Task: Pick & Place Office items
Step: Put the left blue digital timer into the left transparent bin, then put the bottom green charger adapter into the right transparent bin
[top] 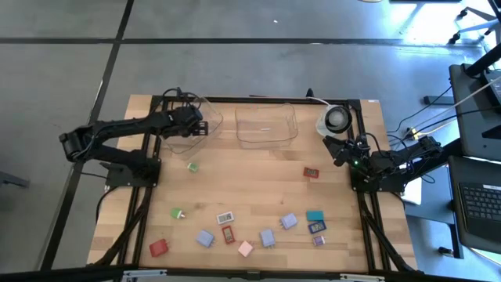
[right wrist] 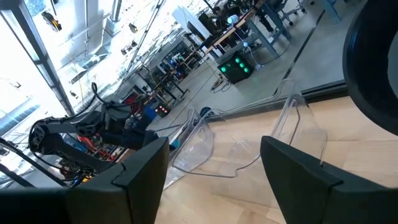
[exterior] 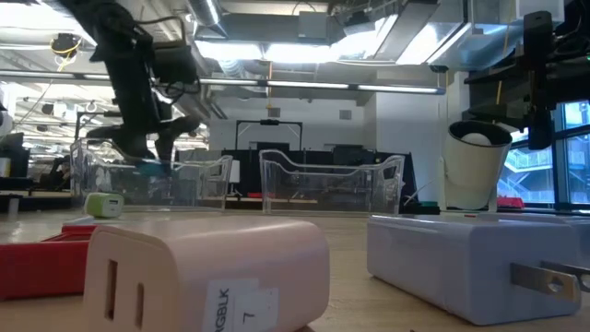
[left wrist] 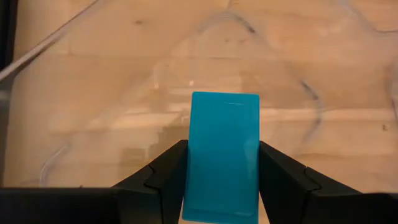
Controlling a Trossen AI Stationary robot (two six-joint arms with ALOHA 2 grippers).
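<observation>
Jaws of my left gripper (left wrist: pixel 222 180) clamp a flat teal rectangular block (left wrist: pixel 222 155), poised above the floor of the left clear plastic tray (top: pixel 205 135), inside its walls. Right gripper (top: pixel 338 149) parked at the table's right edge, fingers apart, empty. Other small blocks (top: pixel 267 237) lie scattered along the near edge, well apart from both trays, except a green one just in front of the left tray.

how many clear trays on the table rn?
2. Left tray sits at the far edge, with the left claw over it holding a teal block. Right tray sits beside it, mid far edge. None seem hidden.
</observation>
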